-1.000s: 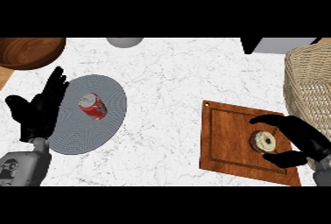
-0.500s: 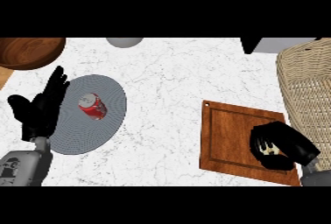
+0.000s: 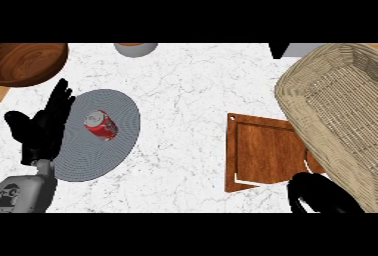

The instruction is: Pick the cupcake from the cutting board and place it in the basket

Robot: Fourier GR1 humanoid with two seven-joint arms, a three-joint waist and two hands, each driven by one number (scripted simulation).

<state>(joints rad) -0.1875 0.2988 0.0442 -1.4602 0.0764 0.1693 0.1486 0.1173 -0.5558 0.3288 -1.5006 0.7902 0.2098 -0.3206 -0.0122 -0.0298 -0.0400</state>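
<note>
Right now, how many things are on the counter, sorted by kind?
Wooden bowl: 1
Grey cup: 1
Grey plate: 1
Red can: 1
Cutting board: 1
Wicker basket: 1
Black-and-grey object: 1
Total: 7. No cupcake shows.

Bright, even light; faint shadows

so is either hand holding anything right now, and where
Left hand is open, holding nothing. Right hand is mostly out of view; whether it holds the cupcake cannot be told.

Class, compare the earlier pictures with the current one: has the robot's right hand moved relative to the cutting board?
Yes. The right hand has shifted from over the cutting board toward the view's lower edge, beside the basket.
</note>
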